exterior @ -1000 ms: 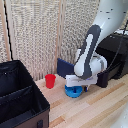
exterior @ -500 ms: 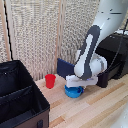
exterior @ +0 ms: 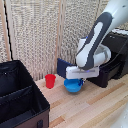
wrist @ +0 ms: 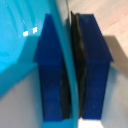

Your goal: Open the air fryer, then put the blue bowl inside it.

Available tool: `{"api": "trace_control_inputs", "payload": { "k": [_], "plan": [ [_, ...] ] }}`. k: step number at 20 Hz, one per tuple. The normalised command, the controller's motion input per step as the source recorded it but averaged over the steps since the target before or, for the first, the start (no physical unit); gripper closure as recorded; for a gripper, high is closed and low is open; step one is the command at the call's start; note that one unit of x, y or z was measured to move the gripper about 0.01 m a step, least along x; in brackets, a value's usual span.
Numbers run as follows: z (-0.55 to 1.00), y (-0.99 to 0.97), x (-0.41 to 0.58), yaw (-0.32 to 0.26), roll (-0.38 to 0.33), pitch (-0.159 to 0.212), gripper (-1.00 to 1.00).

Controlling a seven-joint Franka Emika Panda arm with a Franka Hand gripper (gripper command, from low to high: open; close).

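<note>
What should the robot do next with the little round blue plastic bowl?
Probably lift it a little. In the wrist view the dark-blue fingers sit on both sides of the blue bowl's thin rim, looking closed on it. In the exterior view the white gripper is at the bowl, low over the wooden table, so raising it comes before carrying.

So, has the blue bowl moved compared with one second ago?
Yes. The blue bowl, gripped at its rim by the gripper, now sits slightly higher relative to the red cup; it appears lifted off the table.
</note>
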Motion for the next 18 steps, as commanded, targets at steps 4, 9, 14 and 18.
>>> {"api": "trace_control_inputs", "payload": {
  "k": [4, 9, 14, 18],
  "plan": [
    [0.73, 0.00, 0.414, -0.004, 0.017, -0.041, 1.00],
    [0.74, 0.00, 0.482, -0.053, 0.004, -0.044, 1.00],
    [0.71, 0.00, 0.486, -0.111, 0.000, -0.034, 1.00],
    [0.58, 0.00, 0.465, -0.209, -0.022, 0.001, 1.00]
  ]
}}
